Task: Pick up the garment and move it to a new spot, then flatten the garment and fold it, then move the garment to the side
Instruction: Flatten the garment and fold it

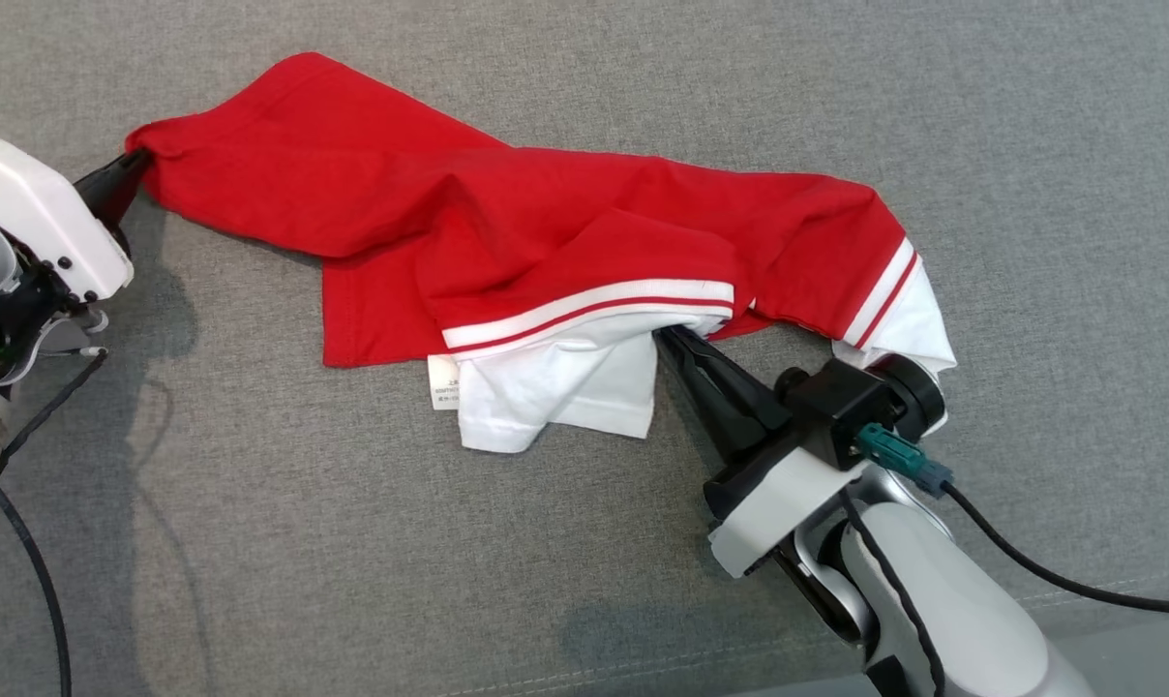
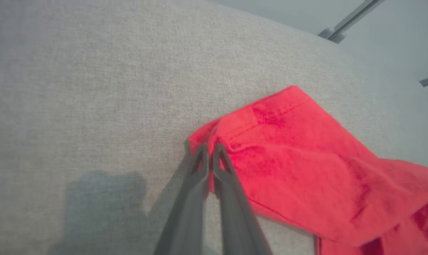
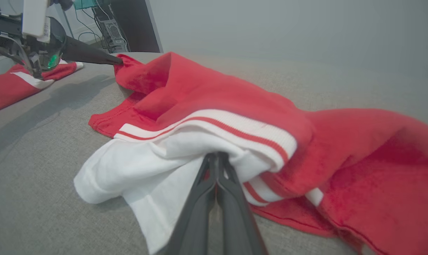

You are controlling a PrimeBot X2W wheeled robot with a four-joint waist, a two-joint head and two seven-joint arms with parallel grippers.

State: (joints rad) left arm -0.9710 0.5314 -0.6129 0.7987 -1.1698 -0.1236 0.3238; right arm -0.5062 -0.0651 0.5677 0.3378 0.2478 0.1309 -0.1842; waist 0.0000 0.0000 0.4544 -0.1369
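The garment (image 1: 468, 223) is a red shirt with white sleeves and red-and-white striped bands, lying crumpled and stretched across the grey fabric surface (image 1: 255, 542). My left gripper (image 1: 137, 163) is shut on its far left red hemmed corner; in the left wrist view the fingertips (image 2: 209, 148) pinch that red corner (image 2: 270, 141). My right gripper (image 1: 664, 336) is shut on cloth under the striped band at the garment's front middle; the right wrist view shows its tips (image 3: 217, 156) buried in white and red folds (image 3: 185, 141). A white care label (image 1: 442, 382) hangs beside the white sleeve.
A second red and white garment (image 3: 19, 83) lies on the surface behind my left arm (image 3: 40, 39) in the right wrist view. A black cable (image 1: 1059, 571) trails from my right wrist. Computer gear and cables (image 3: 107, 24) stand beyond the surface's far edge.
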